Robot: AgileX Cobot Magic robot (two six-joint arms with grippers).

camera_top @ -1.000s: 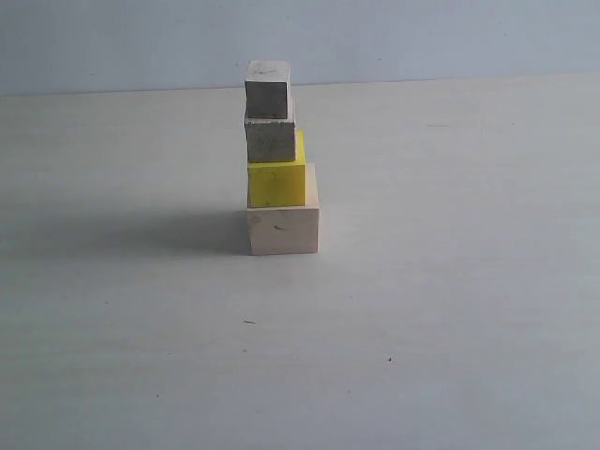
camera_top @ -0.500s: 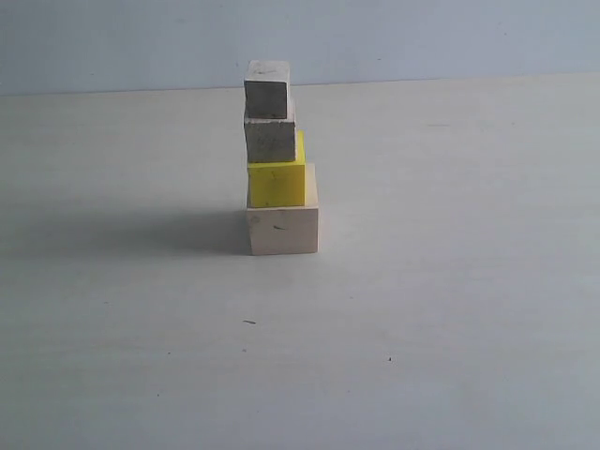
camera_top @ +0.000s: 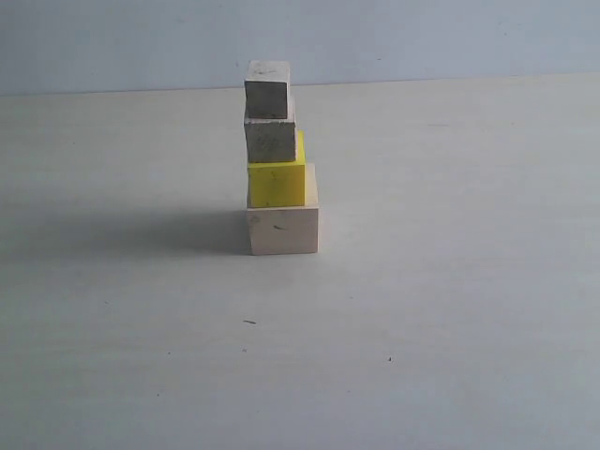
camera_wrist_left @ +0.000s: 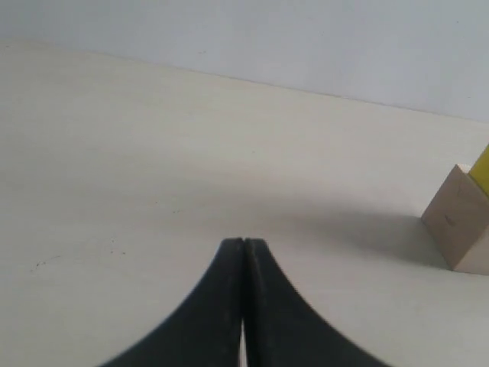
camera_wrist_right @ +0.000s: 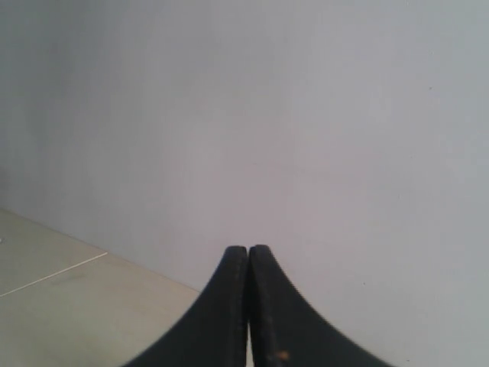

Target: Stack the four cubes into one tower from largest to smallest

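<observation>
One column of four cubes stands on the table in the exterior view. The large pale wood cube [camera_top: 282, 228] is at the bottom, the bright yellow cube [camera_top: 277, 180] on it, the grainy wood cube [camera_top: 270, 139] above, and the smallest cube [camera_top: 267, 91] on top. No gripper shows in the exterior view. My left gripper [camera_wrist_left: 244, 241] is shut and empty, low over the table, with the large cube [camera_wrist_left: 461, 222] and a yellow corner [camera_wrist_left: 481, 170] far off to its side. My right gripper [camera_wrist_right: 248, 248] is shut and empty, facing a plain wall.
The pale table [camera_top: 450, 309] spreads around the tower, with a grey-blue wall [camera_top: 422, 37] behind it. A table edge [camera_wrist_right: 69, 306] shows in the right wrist view below the wall.
</observation>
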